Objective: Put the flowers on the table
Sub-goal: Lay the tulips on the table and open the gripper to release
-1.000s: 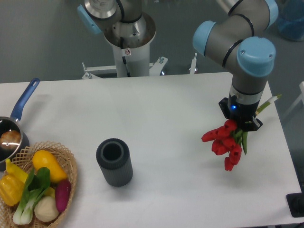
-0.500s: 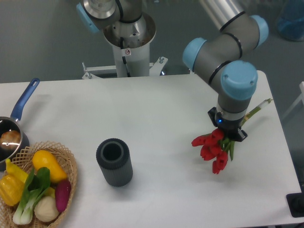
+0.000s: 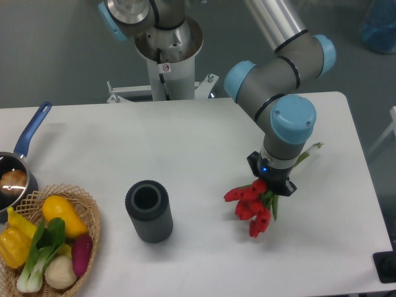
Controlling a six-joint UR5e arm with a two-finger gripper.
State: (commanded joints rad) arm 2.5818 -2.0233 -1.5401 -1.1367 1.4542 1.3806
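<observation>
The flowers (image 3: 250, 205) are a bunch of red tulips with green stems, held at the right middle of the white table (image 3: 204, 142). My gripper (image 3: 271, 183) is shut on their stems, just behind the red buds. The stem ends (image 3: 311, 150) stick out to the upper right past the wrist. The buds point down and to the left, low over the table surface. I cannot tell whether they touch the table. The fingers themselves are mostly hidden under the wrist.
A dark grey ribbed cylinder (image 3: 148, 211) stands upright left of the flowers. A wicker basket (image 3: 52, 244) of colourful vegetables sits at the front left corner. A pot with a blue handle (image 3: 18, 164) is at the left edge. The arm's base (image 3: 167, 49) is behind the table.
The arm has carried the flowers to the left and slightly forward, from near the table's right edge toward its middle. The grip on the stems is unchanged.
</observation>
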